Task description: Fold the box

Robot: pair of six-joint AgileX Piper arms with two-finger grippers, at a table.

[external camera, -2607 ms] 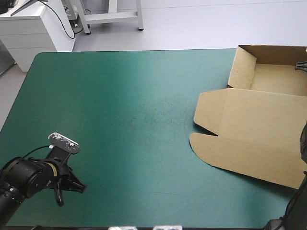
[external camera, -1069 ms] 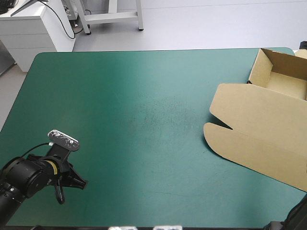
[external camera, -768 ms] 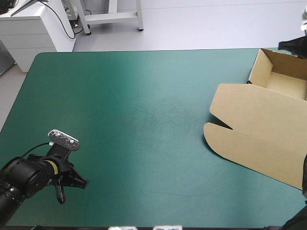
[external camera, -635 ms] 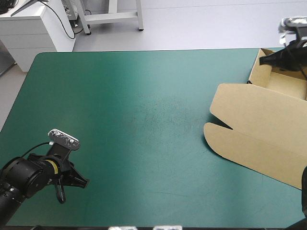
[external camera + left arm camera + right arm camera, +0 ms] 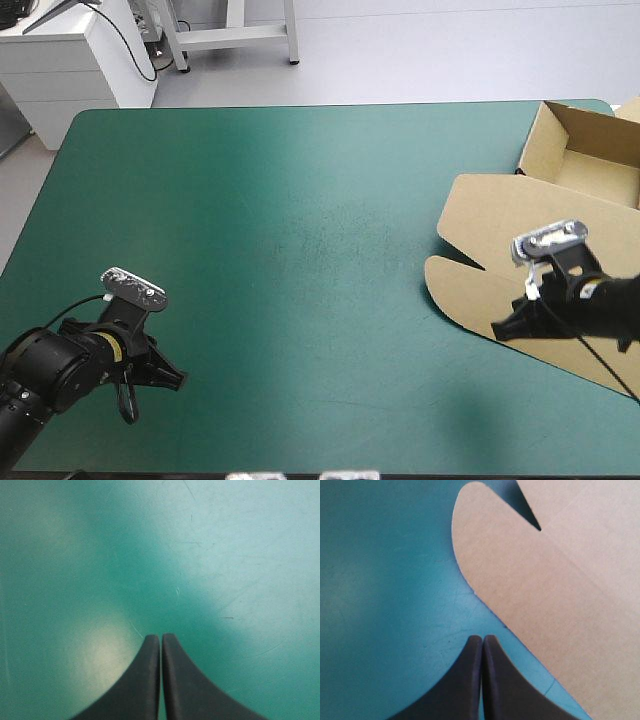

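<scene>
My right pincer (image 5: 497, 331), clenched on nothing, hangs at the near edge of the box's (image 5: 545, 250) flat lid. The box lies at the bench's (image 5: 300, 220) right side, and its tray is cut off rightward. My left pincer (image 5: 181, 380), also clenched, sits near the near-left corner. Open bench stretches between them.

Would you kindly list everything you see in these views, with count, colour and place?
box: one, brown, along the table's right side; walls raised at the far end, the rest flat.
table: one, teal-green cover, under everything.
left gripper: one, black, shut, over bare cover by the near left corner.
right gripper: one, black, shut, empty, at the box's near edge.
</scene>
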